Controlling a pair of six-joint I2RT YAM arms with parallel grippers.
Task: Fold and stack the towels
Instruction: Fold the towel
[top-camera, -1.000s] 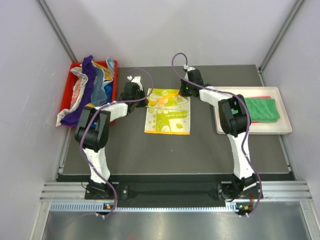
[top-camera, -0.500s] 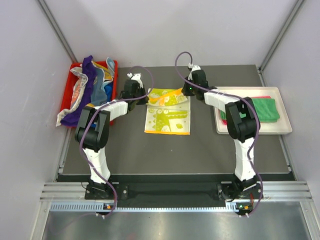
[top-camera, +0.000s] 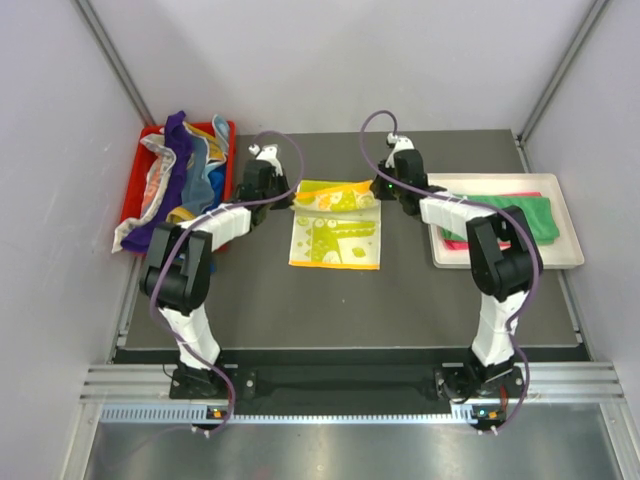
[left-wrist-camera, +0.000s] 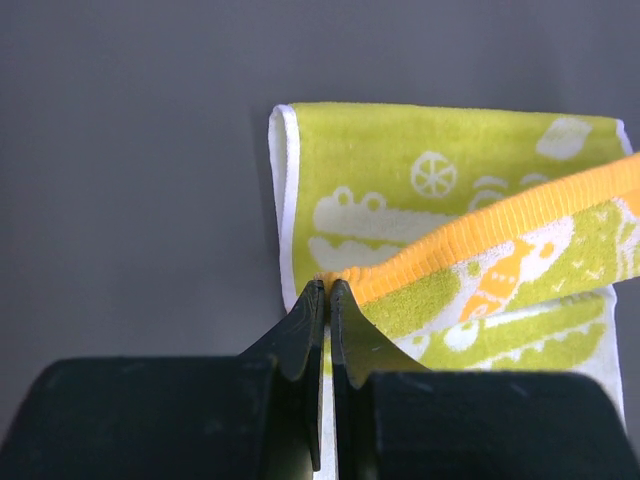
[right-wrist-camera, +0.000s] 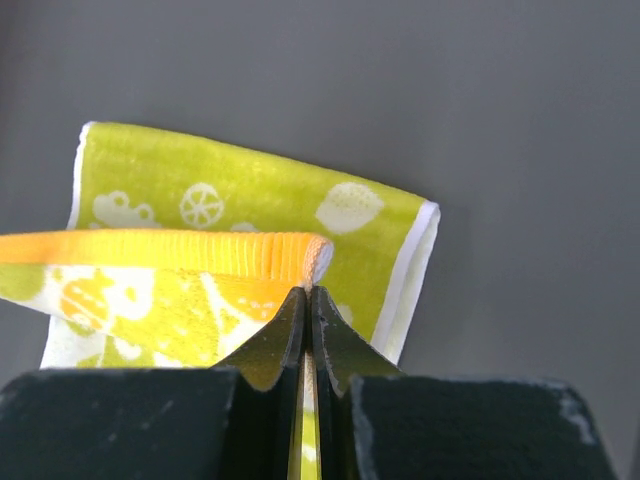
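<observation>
Dark grey matting covers the table (top-camera: 250, 300) inside a pale-walled enclosure, and the yellow-green patterned towel (top-camera: 335, 240) lies flat at its centre, between the two arms. Left gripper (left-wrist-camera: 327, 290) — jaws pressed together on the towel's far-left corner, at the orange hem (left-wrist-camera: 500, 225). Right gripper (right-wrist-camera: 307, 292) — jaws likewise pinched tight on the far-right corner. Both corners are raised and turned over toward the near edge, so the fold is begun but not laid down. Risk one: each pinch appears to take only the tip of the hem, so a harder pull on one side may draw the cloth out of the thinner hold. Risk two: unequal travel of the two arms would lay the hem askew and leave a crooked fold. Risk three: the flat part rests loose on the matting and may be dragged along with the corners, bunching the lower layer. More towels (top-camera: 180, 170) wait heaped in the red bin (top-camera: 226, 135) at the left. A folded green towel (top-camera: 530, 215) lies on a pink towel (top-camera: 455, 243) in the white tray (top-camera: 500, 262) at the right.
</observation>
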